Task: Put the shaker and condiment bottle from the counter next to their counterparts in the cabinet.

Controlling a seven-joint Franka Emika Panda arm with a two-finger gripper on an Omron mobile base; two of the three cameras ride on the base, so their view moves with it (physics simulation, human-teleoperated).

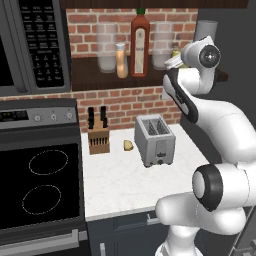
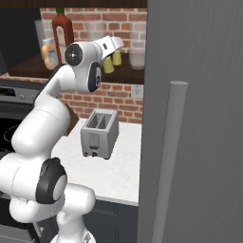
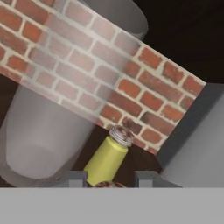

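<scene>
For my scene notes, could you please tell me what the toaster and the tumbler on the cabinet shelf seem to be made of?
Toaster: probably brushed metal, a grey satin shell with soft highlights. Tumbler: likely clear glass or plastic, since the brick wall shows through it.

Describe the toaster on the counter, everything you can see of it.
The toaster is a boxy silver-grey appliance with a brushed-metal look and two long dark slots in its top, both empty. Its narrow front end carries a dark vertical lever slot and small controls near the bottom. It stands upright on the white speckled counter, below the cabinet shelf, apart from the knife block. A small yellowish item lies just beside it.
</scene>
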